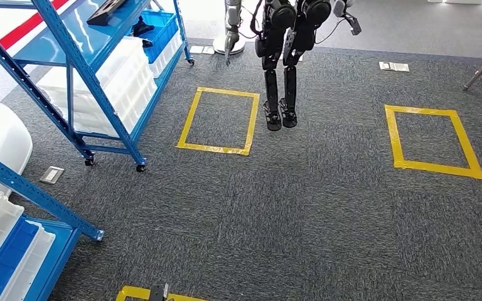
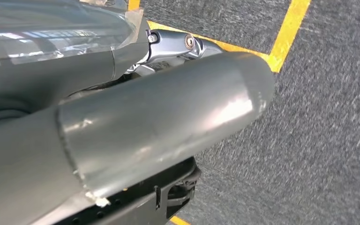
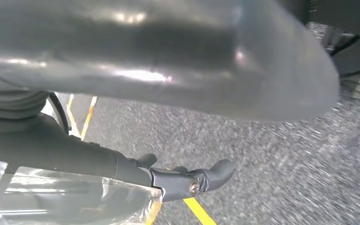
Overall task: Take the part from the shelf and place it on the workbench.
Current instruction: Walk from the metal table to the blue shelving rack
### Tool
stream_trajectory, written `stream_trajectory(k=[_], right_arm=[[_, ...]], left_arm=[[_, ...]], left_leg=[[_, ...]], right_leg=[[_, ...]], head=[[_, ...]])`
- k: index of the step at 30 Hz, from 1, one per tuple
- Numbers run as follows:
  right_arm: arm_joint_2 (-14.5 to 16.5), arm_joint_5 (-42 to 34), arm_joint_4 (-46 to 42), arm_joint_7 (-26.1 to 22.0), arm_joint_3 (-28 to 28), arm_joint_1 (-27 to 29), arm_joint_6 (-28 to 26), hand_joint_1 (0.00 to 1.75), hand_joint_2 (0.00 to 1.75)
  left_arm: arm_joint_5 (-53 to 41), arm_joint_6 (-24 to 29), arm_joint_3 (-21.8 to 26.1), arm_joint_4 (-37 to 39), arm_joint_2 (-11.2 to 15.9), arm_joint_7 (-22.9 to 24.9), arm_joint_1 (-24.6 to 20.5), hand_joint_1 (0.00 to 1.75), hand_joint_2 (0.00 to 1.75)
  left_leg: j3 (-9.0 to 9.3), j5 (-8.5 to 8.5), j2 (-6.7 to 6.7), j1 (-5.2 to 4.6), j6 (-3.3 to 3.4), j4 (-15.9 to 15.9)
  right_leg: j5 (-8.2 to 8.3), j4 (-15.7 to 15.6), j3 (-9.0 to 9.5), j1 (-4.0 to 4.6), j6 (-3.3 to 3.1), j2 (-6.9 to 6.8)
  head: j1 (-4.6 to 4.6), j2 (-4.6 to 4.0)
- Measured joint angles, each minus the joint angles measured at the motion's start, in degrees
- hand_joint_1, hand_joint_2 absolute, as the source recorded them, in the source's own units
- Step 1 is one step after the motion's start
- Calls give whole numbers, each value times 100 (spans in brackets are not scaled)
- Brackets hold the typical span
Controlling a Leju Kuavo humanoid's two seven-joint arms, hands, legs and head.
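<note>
Handling comes down to the black flat piece (image 1: 107, 11) that lies on the top board of the blue shelf (image 1: 63, 44), far left in the head view. I take it for the part, though a second dark thing (image 1: 142, 28) sits in the blue bin (image 1: 166, 25) just right of it, and it is too small to identify. The flat piece looks stiff and hard, probably moulded plastic or metal, so it should not bend or crush. I judge its weight moderate at most. Its smooth top may be slippery, so holding it across the long edges seems safer than pressing on its face.

The left hand (image 2: 159, 126) hangs over the grey carpet near a yellow tape line. One finger (image 2: 178, 47) reaches out straight beyond the thick thumb, but I cannot tell whether the hand is wide or closed. The same goes for the right hand (image 3: 168, 70): one dark finger (image 3: 192, 180) is straight and the others are hidden.
</note>
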Motion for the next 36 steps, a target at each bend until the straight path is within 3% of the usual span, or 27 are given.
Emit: stream_trajectory(k=[1, 3, 4, 5, 6, 8, 10, 11, 13, 15, 17, 19, 20, 21, 23, 24, 26, 28, 30, 32, 34, 35, 36], right_arm=[[-3, 5, 0, -13, 1, 6, 16, 0, 0], [-9, 17, 1, -34, 1, 23, 46, 0, 0], [-12, 22, 1, -43, 1, 29, 55, 0, 0], [-14, 29, 2, -50, 1, 28, 59, 0, 0], [-13, 34, 2, -57, 2, 21, 60, 0, 0], [-4, 38, 1, -67, 4, 3, 62, 0, 0], [5, 38, 0, -74, 6, -6, 66, 0, 0], [11, 38, 0, -77, 7, -8, 69, 0, 0], [20, 38, -5, -81, 9, -16, 72, 0, 0], [16, 39, -11, -84, 9, -14, 73, 0, 0], [4, 40, -13, -86, 9, -5, 73, 0, 0], [-8, 37, -11, -84, 9, 7, 74, 0, 0], [-16, 36, -11, -81, 9, 16, 74, 0, 0], [-23, 34, -11, -78, 9, 22, 75, 0, 0], [-29, 34, -10, -74, 9, 23, 79, 0, 0], [-27, 34, -10, -76, 9, 22, 84, 0, 0], [-19, 33, -10, -78, 9, 3, 96, 0, 0], [-12, 26, -11, -77, 9, -16, 103, 0, 0], [-3, 13, -11, -72, 8, -12, 105, 0, 0], [0, -1, -10, -67, 7, 1, 104, 0, 0], [-2, -14, -9, -56, 7, 21, 104, 0, 0], [-2, -19, -9, -52, 7, 26, 104, 0, 0], [0, -24, -9, -48, 7, 25, 104, 0, 0]], left_arm=[[1, -1, -1, 0, -1, 2, -1, 0, 0], [3, -3, -1, 0, -3, -2, -3, 0, 0], [5, -2, -1, 0, -4, -4, -4, 0, 0], [11, 1, -1, 0, -5, -5, -4, 0, 0], [21, 4, 0, 0, -4, -1, -4, 0, 0], [37, 8, 2, 0, -1, 8, -7, 0, 0], [38, -2, 3, 0, 2, 11, -10, 0, 0], [36, -14, 3, 0, 3, 12, -9, 0, 0], [32, -37, 2, -1, -1, 16, -3, 0, 0], [22, -46, 2, -1, -9, 22, -5, 0, 0], [7, -57, 1, -2, -16, 27, -10, 0, 0], [-4, -65, -1, -1, -17, 36, -8, 0, 0], [-9, -65, -2, -1, -17, 39, -7, 0, 0], [-11, -66, -3, 0, -17, 43, -6, 0, 0], [-15, -67, -5, 0, -15, 46, -6, 0, 0], [-15, -67, -7, 0, -13, 50, -7, 0, 0], [-20, -67, -10, 0, -5, 58, -6, 0, 0], [-25, -67, -15, 1, 6, 66, -2, 0, 0], [-40, -79, -22, 1, 9, 69, -1, 0, 0], [-63, -97, -27, 0, 6, 69, -4, 0, 0], [-75, -109, -32, 0, 6, 69, -5, 0, 0], [-79, -112, -34, 0, 5, 69, -5, 0, 0], [-81, -114, -37, 0, 5, 70, -5, 0, 0]], left_leg=[[-156, -194, 171, -5, -11, 341], [-515, -536, 300, -1, -14, 1096], [-604, -582, 315, -1, 0, 1289], [-578, -521, 324, -7, 27, 1262], [-428, -367, 349, -20, 68, 1001], [21, -55, 564, -96, 183, 206], [259, 48, 751, -184, 266, -264], [265, 36, 752, -211, 284, -314], [297, 100, 596, -195, 303, -408], [371, 193, 444, -138, 333, -541], [392, 237, 295, -102, 359, -592], [382, 244, 122, -91, 353, -588], [383, 245, 30, -85, 342, -583], [389, 243, -58, -73, 324, -574], [387, 216, -218, -52, 260, -527], [372, 195, -276, -50, 220, -493], [323, 179, -356, -61, 150, -454], [288, 178, -400, -42, 110, -441], [173, 27, -189, -32, 67, -206], [-176, -329, 156, -31, 21, 480], [-561, -583, 296, -22, 0, 1191], [-628, -559, 316, -21, 5, 1294], [-563, -422, 336, -24, 22, 1149]], right_leg=[[-5, 0, -2, 23, -27, -60], [-23, 1, -9, 72, -66, -214], [-30, 1, -10, 94, -77, -296], [-37, 1, -7, 112, -87, -371], [-44, 1, 1, 127, -96, -438], [-61, 2, 24, 157, -105, -553], [-78, 2, 35, 169, -87, -663], [-84, -3, 39, 171, -74, -725], [-103, -12, 66, 179, -38, -805], [-248, 229, -11, 175, -14, -546], [-550, 914, -327, 131, -18, -174], [-743, 1515, -637, 93, 24, -67], [-702, 1530, -661, 73, 76, -56], [-564, 1306, -571, 45, 144, -40], [-196, 495, -214, -17, 274, 120], [-76, 178, -80, -31, 288, 199], [-12, -39, 16, -19, 226, 279], [7, -43, 31, -16, 145, 175], [12, -58, 44, -23, 63, 59], [-6, -66, 51, 3, -22, -81], [-28, -64, 51, 40, -67, -243], [-38, -64, 56, 53, -81, -324], [-48, -64, 67, 65, -92, -396]], head=[[-13, 0], [-23, 0], [-24, 0], [-23, 0], [-23, 0], [-19, 0], [-21, 0], [-23, 0], [-32, 0], [-22, 0], [-1, 0], [10, 0], [9, 0], [8, 0], [16, 0], [29, 0], [41, 0], [31, 0], [-1, 0], [-40, 0], [-50, 0], [-51, 0], [-51, 0]])
